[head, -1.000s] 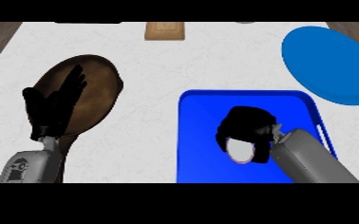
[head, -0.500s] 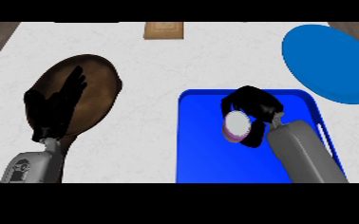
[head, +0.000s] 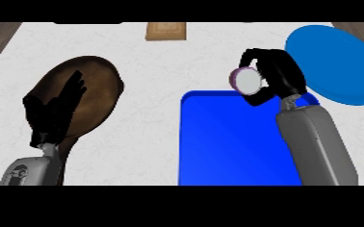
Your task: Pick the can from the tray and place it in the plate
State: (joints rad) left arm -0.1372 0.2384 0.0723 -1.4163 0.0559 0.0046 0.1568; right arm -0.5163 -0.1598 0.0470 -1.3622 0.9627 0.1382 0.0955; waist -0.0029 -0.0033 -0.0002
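- Change: right hand (head: 274,74) has come up off the tray (head: 227,144) with the can (head: 246,80). A second ago it was low inside the tray, fingers over the can; half a second ago it was nearer the tray's far edge.
- Now the can sits just past the tray's far edge, over the white surface (head: 185,62), no longer above the blue tray floor as far as this steep view lets me judge.
- Hand state: right hand fingers curled round the can, holding it. The can's pale end with a purple rim faces the camera, so it looks roughly upright in the grasp, a little tilted.
- Meaning: the pick looks done. Remaining: carry and release.
- Plate (head: 331,62) is the blue one, beyond the tray's far right corner. Can is near it, to its left, not over it yet.
- Next, my call: shift right and a bit further from the tray, then lower and open. May need straightening so it doesn't tip.
- Left hand (head: 53,108) is open, fingers straight, resting over the brown pan, well left of the tray. No part in this.
- Small tan block (head: 166,30) lies far beyond the tray, out of the path.
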